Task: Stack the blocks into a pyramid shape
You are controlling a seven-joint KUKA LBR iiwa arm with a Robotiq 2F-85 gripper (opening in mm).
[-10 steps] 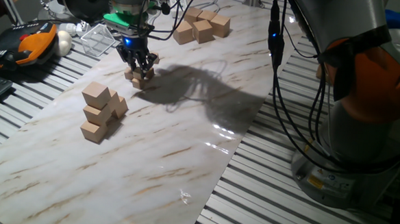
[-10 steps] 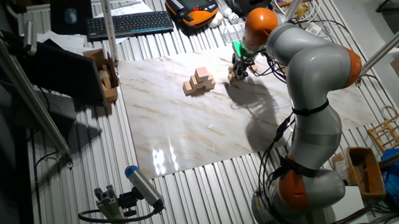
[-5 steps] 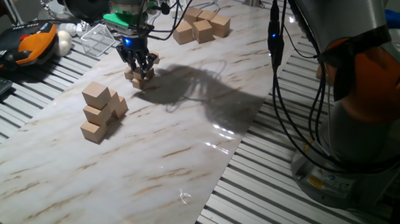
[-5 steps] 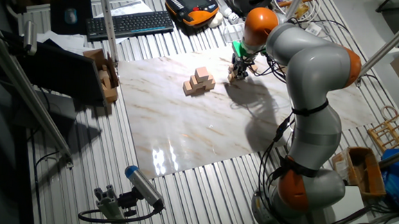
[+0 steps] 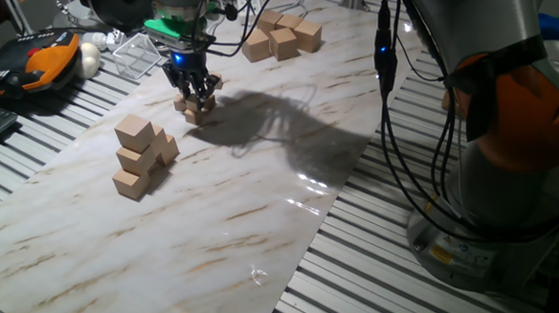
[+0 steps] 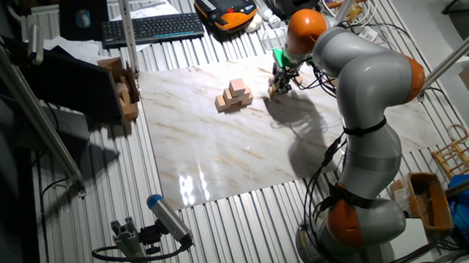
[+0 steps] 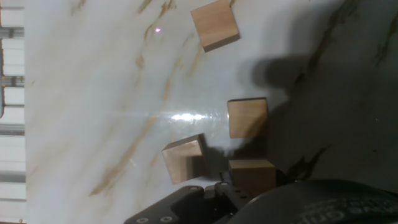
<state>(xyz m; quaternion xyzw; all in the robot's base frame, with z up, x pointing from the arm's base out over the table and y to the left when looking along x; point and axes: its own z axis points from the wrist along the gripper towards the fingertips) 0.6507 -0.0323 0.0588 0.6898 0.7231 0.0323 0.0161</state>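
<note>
I have the gripper point(image 5: 193, 93) low over the far left part of the marble board point(image 5: 259, 189), right above the small blocks point(image 5: 195, 112). From the one fixed view its dark fingers reach down among the little cubes, 1 cube showing just below the fingertips and another at their right side. I cannot tell whether the jaws are spread or pinching a cube: the fingers hide the gap in both fixed views, and the hand view shows only the gripper body along its bottom edge.

In the hand view I count 4 of the small blocks point(image 7: 247, 117): 1 apart near the top edge, 1 in the middle, 1 tilted lower left, and 1 hard against the gripper body at the bottom. The first 3 lie loose, flat on the board, none on top of another; whether the last is loose or held I cannot tell.

Nearer to me on the board stands a pile of medium cubes point(image 5: 140, 156), well apart from the gripper. A cluster of large cubes point(image 5: 283, 36) sits at the far end of the board.
</note>
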